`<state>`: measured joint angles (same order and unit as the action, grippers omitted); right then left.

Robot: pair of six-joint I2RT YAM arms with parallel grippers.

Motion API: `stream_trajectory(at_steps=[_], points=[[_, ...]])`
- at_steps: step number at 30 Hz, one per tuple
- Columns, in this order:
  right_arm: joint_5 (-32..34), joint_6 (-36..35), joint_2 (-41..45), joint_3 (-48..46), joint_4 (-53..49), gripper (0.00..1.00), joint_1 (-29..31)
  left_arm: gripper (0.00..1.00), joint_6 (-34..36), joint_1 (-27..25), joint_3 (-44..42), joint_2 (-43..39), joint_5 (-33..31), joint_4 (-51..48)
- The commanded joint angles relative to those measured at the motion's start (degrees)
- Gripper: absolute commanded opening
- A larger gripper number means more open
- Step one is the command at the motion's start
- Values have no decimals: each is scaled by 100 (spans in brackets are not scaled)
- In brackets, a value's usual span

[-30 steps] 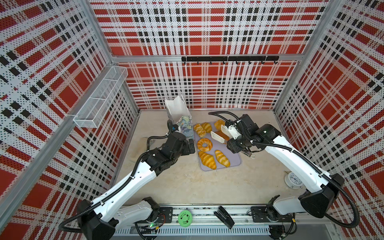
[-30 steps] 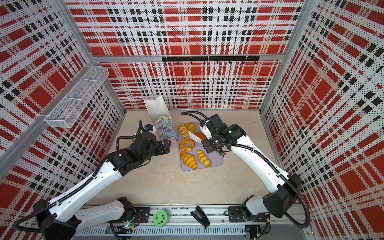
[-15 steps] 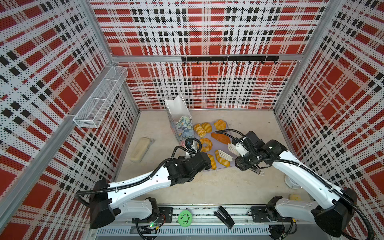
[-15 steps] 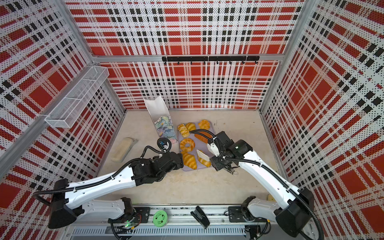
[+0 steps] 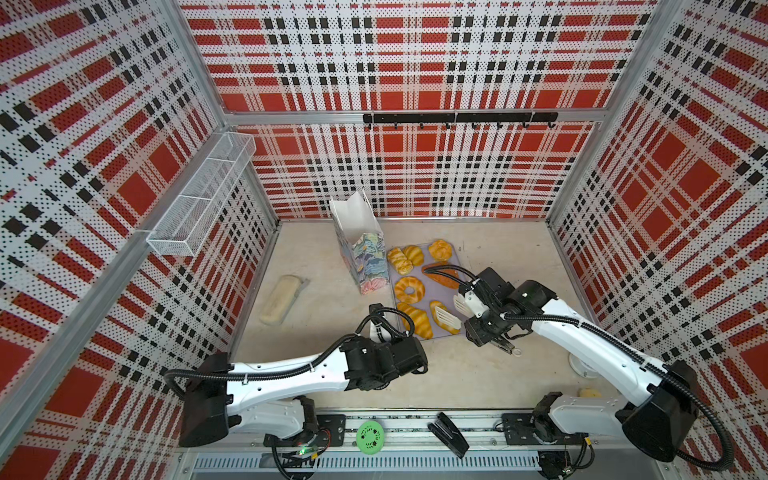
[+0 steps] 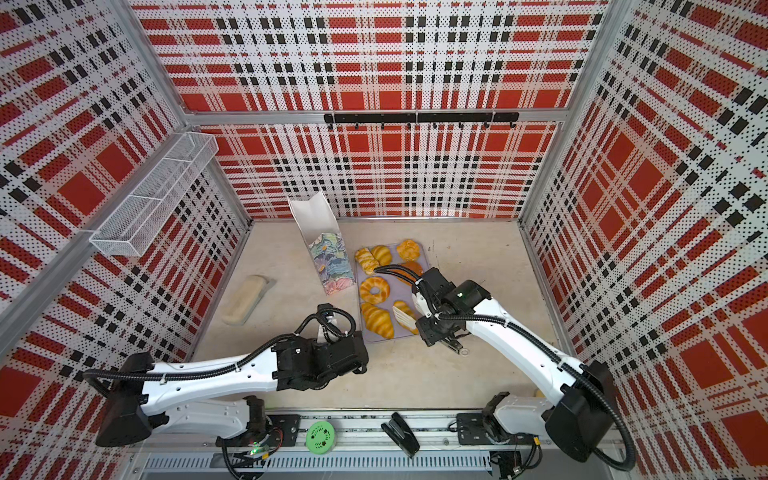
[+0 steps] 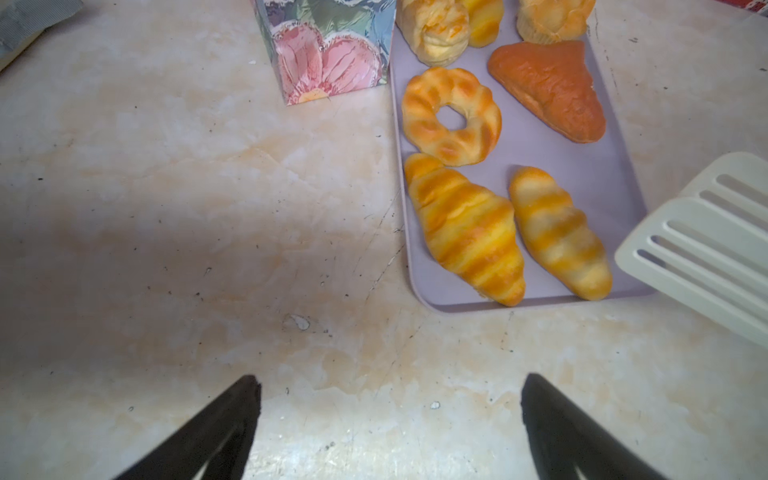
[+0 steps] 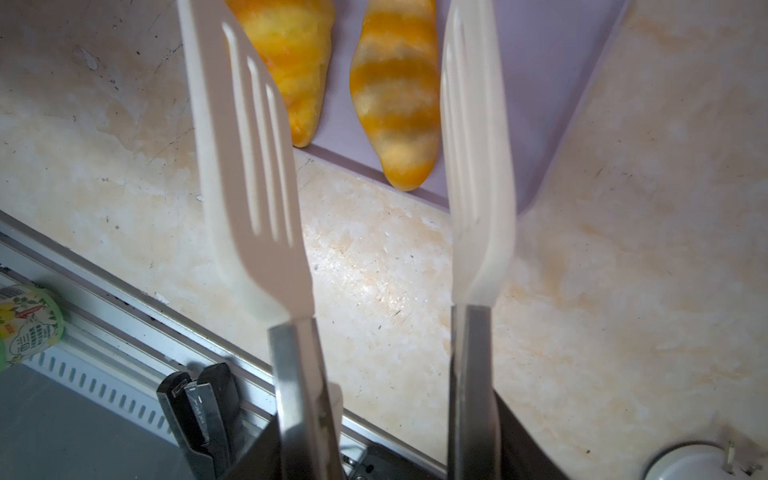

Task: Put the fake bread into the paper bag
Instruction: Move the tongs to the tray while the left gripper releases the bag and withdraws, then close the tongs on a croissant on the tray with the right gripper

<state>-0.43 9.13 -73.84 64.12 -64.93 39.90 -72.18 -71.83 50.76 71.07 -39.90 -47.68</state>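
Several glossy pieces of fake bread lie on a lilac tray: a large croissant, a ring doughnut, an orange-brown triangular piece and rolls at the far end. The floral paper bag stands upright at the tray's far left corner, its mouth open. My right gripper is part open, holding the steel handles of white slotted tongs. The tongs' paddles are spread over a small croissant at the tray's near right corner. My left gripper is open and empty over bare table, short of the tray's near left corner.
A pale beige oblong block lies by the left wall. A wire basket hangs on that wall. A green round lid and a black stapler sit on the front rail. A white round object is at the right.
The left arm has pulled back from beside the bag to the table's front, which uncovered the beige block. The right arm has drawn the tongs from the tray's far part to its near right corner.
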Motion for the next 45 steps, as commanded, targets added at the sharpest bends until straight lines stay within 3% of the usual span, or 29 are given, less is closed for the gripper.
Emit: stream_trajectory(at_steps=[1,8,24,28,35,45], points=[[215,473,-127,-89,236,56,158,99,-193,-32,-48,-137,-71,-118],[381,703,-346,-385,427,55,154,99,-111,-36,-337,-410,-16,-117],[624,528,-1259,17,358,54,209,99,166,-32,-640,-862,-204,57],[630,501,-1466,157,396,52,220,99,331,5,-612,-884,-254,57],[930,329,-1700,403,318,37,162,99,393,129,-647,-954,-253,73],[840,85,-1808,612,371,38,-87,99,598,258,-515,-930,-270,105]])
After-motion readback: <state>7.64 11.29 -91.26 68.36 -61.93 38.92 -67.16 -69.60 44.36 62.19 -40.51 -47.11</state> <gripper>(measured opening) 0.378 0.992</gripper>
